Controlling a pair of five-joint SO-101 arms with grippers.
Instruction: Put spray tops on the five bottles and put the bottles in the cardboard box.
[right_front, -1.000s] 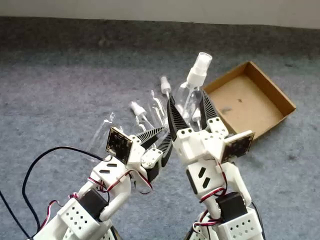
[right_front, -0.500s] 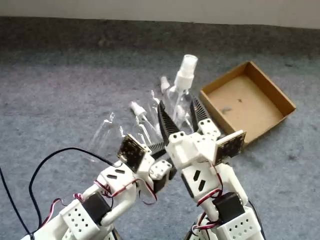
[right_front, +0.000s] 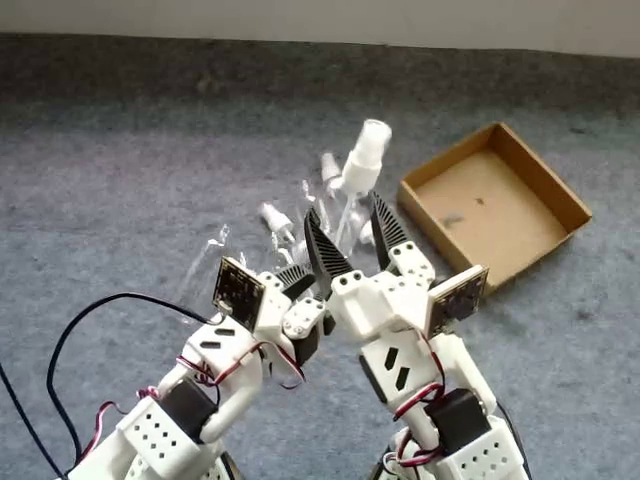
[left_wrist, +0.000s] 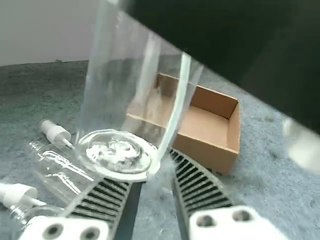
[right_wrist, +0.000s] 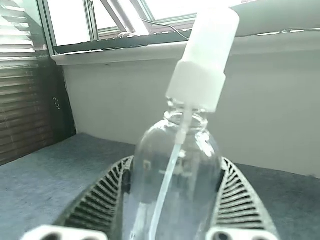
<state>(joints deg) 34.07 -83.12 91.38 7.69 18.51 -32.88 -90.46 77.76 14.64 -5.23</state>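
box (right_front: 480, 200): 1 | arms (right_front: 210, 385): 2 | held bottle (right_front: 348, 205): 1 | lying bottles (right_front: 203, 265): about 3, clear heap, count unsure | spray tops (right_front: 365, 150): 3 seen

In right gripper (right_front: 346, 210): clear spray-topped plastic bottle (right_front: 358, 168), left of open brown cardboard box (right_front: 480, 200); loose clear bottles (right_front: 275, 225) on grey carpet (right_front: 120, 170) farther left.

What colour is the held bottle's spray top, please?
The spray top is white, clearest in the right wrist view.

A grey carpet (right_front: 120, 150) covers the table. A black cable (right_front: 128, 296) loops at eight o'clock and a pale wall (right_front: 300, 18) runs along twelve. Elsewhere stand a window (right_wrist: 100, 15) and slatted blinds (right_wrist: 20, 115).
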